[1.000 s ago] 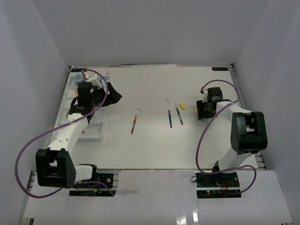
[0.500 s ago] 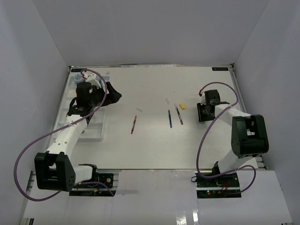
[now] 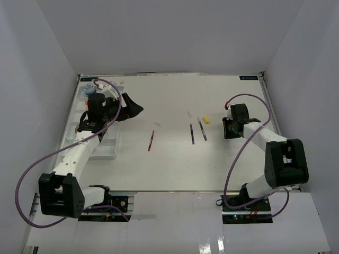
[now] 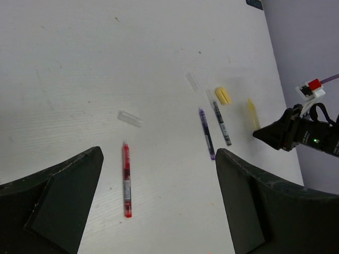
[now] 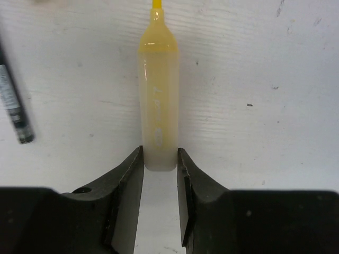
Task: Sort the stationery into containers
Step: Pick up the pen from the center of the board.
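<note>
A yellow marker (image 5: pixel 158 95) lies on the table with its rear end pinched between the fingertips of my right gripper (image 5: pixel 159 153), which is shut on it. From above, that gripper (image 3: pixel 226 127) is at the right side of the table. My left gripper (image 4: pixel 159 159) is wide open and holds nothing; it hovers beside the white tray (image 3: pixel 108 152), above the table. A red pen (image 4: pixel 126 180) lies below it. Two dark pens (image 4: pixel 206 133) (image 4: pixel 221 123) and a yellow marker cap lie further toward the right gripper.
A blue-white tub (image 3: pixel 90 89) sits at the tray's far end. Two small clear caps (image 4: pixel 130 118) (image 4: pixel 192 82) lie loose on the table. Grey walls close in the table on three sides. A dark pen (image 5: pixel 15 106) lies left of the marker.
My right gripper has narrowed onto the end of the yellow marker. The left gripper has swung slightly right, away from the tray, still open.
</note>
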Robot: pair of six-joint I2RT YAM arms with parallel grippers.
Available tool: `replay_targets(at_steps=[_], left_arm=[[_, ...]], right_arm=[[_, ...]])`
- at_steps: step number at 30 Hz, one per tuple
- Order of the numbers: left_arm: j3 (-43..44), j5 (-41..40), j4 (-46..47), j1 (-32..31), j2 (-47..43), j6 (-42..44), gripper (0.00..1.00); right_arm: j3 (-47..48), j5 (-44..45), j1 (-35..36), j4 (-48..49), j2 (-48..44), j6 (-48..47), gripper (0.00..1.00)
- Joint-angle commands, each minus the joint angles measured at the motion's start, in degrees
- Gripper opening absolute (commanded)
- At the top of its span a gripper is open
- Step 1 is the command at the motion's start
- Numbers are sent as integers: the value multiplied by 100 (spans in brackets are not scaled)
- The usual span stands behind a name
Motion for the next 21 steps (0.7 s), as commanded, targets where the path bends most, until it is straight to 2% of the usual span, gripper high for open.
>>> replay_targets(at_steps=[1,8,14,19,21], left_arm=[[15,587,118,-145,-383,-521,98],[296,430,214,-856,-533,-1348,98],[762,-685,241,-2016,-244,-1568,95],[1192,-1467,232,-2824,344,-1718,88],[1324,-1557,232,-2965,512,-1718,86]], right_arm=[[-77,-31,278,172,-713,283,8],[-331,-146,1541,804,-1865,758,8],[-507,-181,2579,1587,-2691,1048,8],[-499,-32,3204,2044,-2842,1110,8],[-490,4,3319,2097,-2842,1119,9]])
